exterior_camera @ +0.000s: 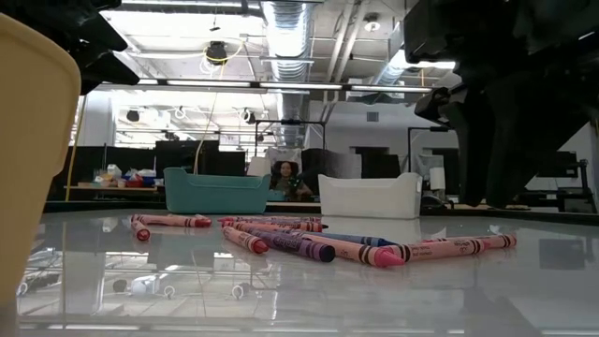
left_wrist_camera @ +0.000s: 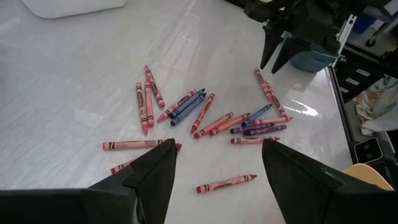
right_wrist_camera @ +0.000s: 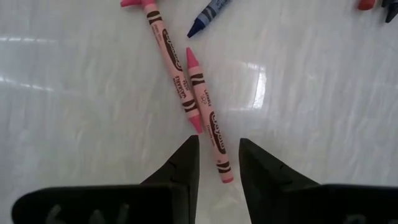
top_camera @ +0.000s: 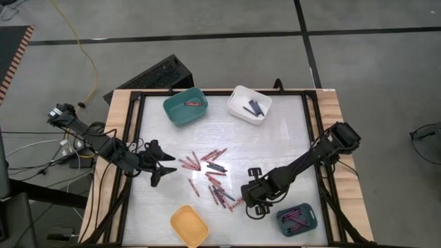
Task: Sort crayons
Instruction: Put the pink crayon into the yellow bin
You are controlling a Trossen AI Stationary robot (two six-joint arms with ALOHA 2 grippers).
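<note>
Left claw: fingers spread wide, nothing between them; arm reaches in raised from the table's left edge, fingers pointing toward the crayon pile, just short of it. Its wrist view looks across the scatter between the two fingers.

Right claw: arm slants down from the right edge, bent at the elbow, claw pointed down at the table beside the right end of the pile. Fingers part-way apart, straddling the end of a pink crayon that lies flat on the table; whether they touch it cannot be told.

Crayons: loose scatter at mid-table, lying flat at many angles, some crossed; red, pink, purple and blue, paper wrappers with dark bands.

Bins, left to right: teal bin, rear left, one red crayon inside; yellow bin, front, contents not visible; white bin, rear centre-right, a few dark blue crayons; dark bin, front right, several pink and purple crayons.

View notes: the high view alone shows the bins' contents. Low view shows the crayons end-on across the glossy table and a seated person in the room behind. Right wrist view shows a second pink crayon and a blue one beyond it.
</note>
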